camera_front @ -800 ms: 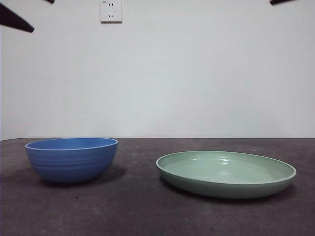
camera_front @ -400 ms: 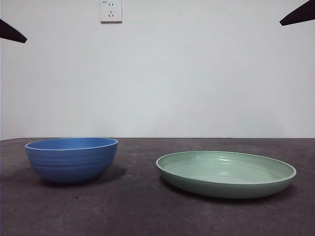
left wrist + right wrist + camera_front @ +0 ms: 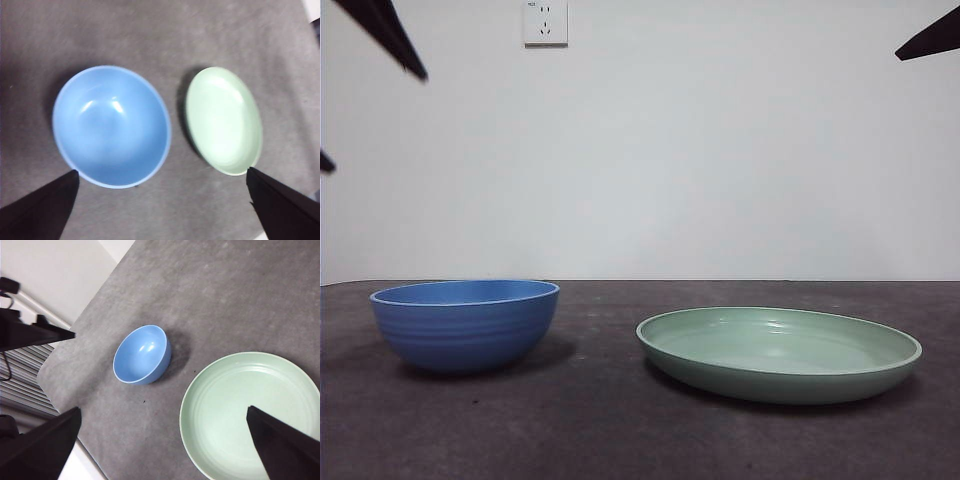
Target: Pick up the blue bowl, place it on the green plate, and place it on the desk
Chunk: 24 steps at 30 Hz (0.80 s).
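**A:** Where are the bowl and the plate?

**B:** The blue bowl (image 3: 466, 324) sits upright on the dark grey surface (image 3: 600, 430), on the left in the front view. The green plate (image 3: 779, 352) lies flat on the same surface on the right. They are near each other but not touching; a strip of bare surface runs between them. Both are empty.

**A:** And the claws?

**B:** The left claw (image 3: 162, 200) hangs high above the bowl, looking down into it at a slant. Its two black jaws are spread wide and hold nothing. In the front view it shows only as two dark tips, one at the top left and one lower at the left edge.

**A:** The right one?

**B:** The right claw (image 3: 162, 442) is also up high, over the plate's side of the surface, jaws spread wide and empty. Its wrist view takes in the bowl, the plate, and the other arm at one edge.

**A:** Anything behind?

**B:** A plain white wall with a white wall socket (image 3: 545, 21) near the top.
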Motion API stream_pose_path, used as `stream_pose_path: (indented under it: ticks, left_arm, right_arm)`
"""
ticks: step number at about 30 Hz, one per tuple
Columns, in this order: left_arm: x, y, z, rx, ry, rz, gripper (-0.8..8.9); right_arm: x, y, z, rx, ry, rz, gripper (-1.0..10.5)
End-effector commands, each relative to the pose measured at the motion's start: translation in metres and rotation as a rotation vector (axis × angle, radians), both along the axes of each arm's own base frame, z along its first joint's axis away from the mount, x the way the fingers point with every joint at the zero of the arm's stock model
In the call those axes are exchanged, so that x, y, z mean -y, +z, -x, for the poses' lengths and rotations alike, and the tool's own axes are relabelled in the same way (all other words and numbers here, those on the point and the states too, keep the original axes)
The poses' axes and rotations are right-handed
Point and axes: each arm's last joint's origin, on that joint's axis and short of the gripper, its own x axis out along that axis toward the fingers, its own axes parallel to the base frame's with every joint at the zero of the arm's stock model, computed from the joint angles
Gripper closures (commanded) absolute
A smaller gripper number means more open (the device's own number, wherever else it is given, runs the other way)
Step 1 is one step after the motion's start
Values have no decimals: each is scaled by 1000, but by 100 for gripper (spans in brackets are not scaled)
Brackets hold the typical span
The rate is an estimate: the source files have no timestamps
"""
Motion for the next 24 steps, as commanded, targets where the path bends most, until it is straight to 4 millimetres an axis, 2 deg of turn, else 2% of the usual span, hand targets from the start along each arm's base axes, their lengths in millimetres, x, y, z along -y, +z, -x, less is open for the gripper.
stream_pose_path:
  ticks: [1, 8, 14, 18, 23, 24]
  left_arm:
    - [-1, -10, -16, -24, 13, -62, 292]
    - [0, -55, -51, -191, 37, -148, 292]
    - [2, -86, -76, -231, 38, -149, 297]
    - [3, -99, -86, -233, 37, -150, 406]
    - [4, -106, -91, -235, 37, -150, 423]
    - [4, -106, -91, -234, 36, -150, 455]
  right_arm:
    - [-1, 4, 0, 15, 12, 1, 314]
    - [-1, 4, 0, 13, 12, 1, 314]
    - [-1, 4, 0, 13, 12, 1, 314]
    - [-1, 4, 0, 13, 12, 2, 314]
    - [-1, 4, 0, 13, 12, 2, 314]
    - [-1, 4, 0, 13, 12, 2, 314]
